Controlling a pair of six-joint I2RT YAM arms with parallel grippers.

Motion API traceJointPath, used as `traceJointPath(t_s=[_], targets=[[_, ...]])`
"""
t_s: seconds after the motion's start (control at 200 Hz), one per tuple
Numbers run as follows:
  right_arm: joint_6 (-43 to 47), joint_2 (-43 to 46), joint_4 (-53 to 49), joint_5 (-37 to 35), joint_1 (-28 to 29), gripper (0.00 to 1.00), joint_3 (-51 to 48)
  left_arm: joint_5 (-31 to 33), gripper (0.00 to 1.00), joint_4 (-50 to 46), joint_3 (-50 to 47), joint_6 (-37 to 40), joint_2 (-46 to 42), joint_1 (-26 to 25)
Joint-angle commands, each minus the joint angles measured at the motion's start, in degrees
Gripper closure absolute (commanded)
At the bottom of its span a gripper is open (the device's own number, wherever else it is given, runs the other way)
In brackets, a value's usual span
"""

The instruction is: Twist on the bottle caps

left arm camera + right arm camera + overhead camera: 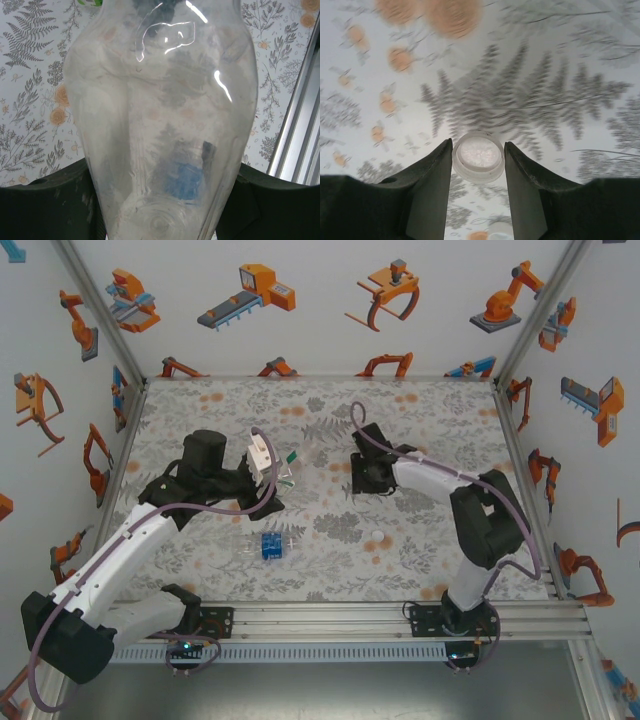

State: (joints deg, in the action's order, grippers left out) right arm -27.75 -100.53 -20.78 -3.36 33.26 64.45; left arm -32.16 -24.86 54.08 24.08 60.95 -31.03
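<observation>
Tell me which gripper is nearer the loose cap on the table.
Right. The right gripper, shut on a second cap, is just beyond the loose cap; the left gripper, holding a clear bottle, is farther off to its left.

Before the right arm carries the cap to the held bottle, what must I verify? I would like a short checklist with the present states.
1. The cap sits between the right fingers, touching both: ok.
2. The clear bottle is gripped between the left fingers: ok.
3. Its mouth is open and faces the cap: cannot tell.
4. It stands upright: cannot tell.
5. The loose cap lies on the table, apart from both arms: ok.
</observation>
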Motion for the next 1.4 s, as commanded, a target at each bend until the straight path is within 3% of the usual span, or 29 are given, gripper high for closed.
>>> traceJointPath(t_s=[0.0,0.31,0.741,1.397], targets=[[-3.0,-0.9,-2.1,-1.5,5.3,0.58,1.5,-1.4,1.0,0.0,0.6,0.8,0.1,0.3],[-5.1,-3.0,-2.8,-4.0,12.4,0.56,2.1,-1.4,1.0,-0.1,0.7,0.7,0.2,0.3],[-5.9,-2.7,-4.1,-2.3,12.5,0.5,3.2,-1.3,1.0,-0.3,0.8,0.7,0.5,0.3],[-6.5,-0.7,-6.7,-1.2,12.5,0.5,3.6,-1.4,1.0,-0.5,1.0,0.6,0.9,0.3]])
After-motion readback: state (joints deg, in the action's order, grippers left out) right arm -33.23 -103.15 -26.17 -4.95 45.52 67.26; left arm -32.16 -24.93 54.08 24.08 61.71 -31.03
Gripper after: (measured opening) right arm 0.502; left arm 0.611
